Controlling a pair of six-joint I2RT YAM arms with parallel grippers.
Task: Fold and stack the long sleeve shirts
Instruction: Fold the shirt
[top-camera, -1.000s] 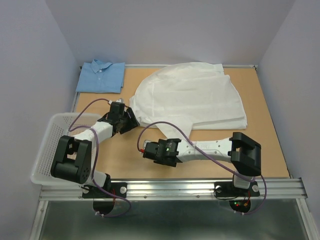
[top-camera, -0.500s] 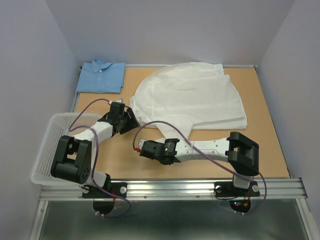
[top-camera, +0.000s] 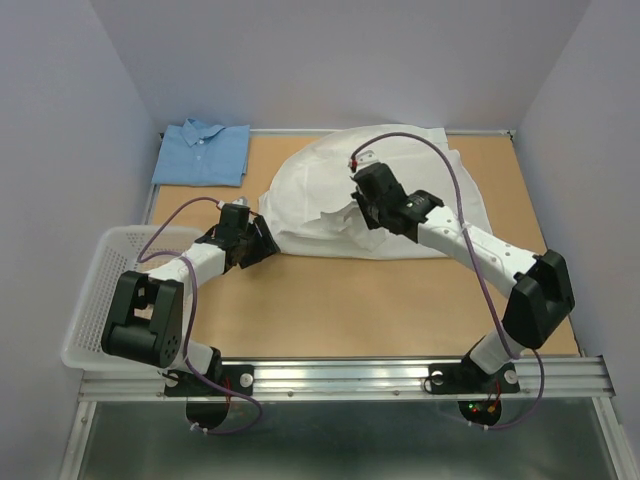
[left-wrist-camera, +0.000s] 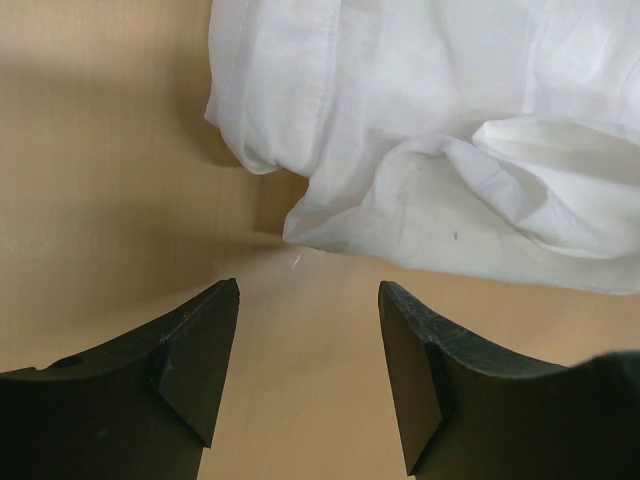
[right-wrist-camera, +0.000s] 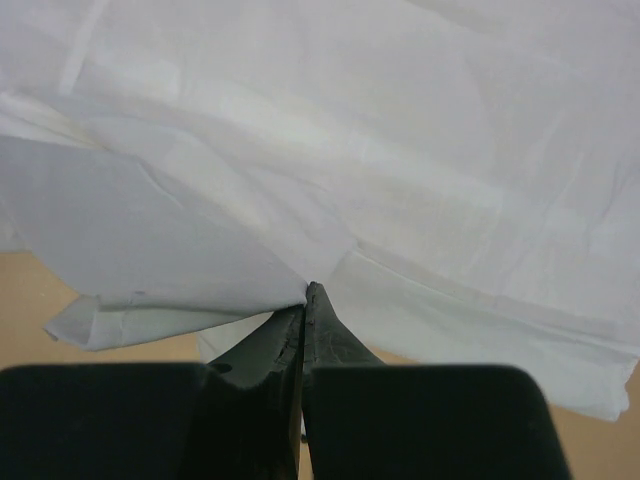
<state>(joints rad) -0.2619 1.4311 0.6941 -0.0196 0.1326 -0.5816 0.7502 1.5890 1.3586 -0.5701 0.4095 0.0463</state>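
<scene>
Seen from overhead, a plain white cloth button-up shirt (top-camera: 310, 185) lies spread across the upper middle of a tan wooden table (top-camera: 330, 300), its long axis running left to right. The right gripper (top-camera: 362, 200) hangs over the shirt's centre, jaws pinched together on a raised fold of it. The left gripper (top-camera: 265, 240), fingers apart and empty, sits just off the lower-left hem and is the nearer arm to that corner. A folded light blue shirt (top-camera: 205, 152) rests at upper left.

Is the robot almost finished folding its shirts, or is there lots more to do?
About halfway. Done: the blue shirt lies folded at the far left corner of the table. In hand: the right gripper is shut on a pinch of the white shirt, which is mostly spread out; the left gripper hovers open beside its edge. Left: finish folding the white shirt, then stack both.
</scene>
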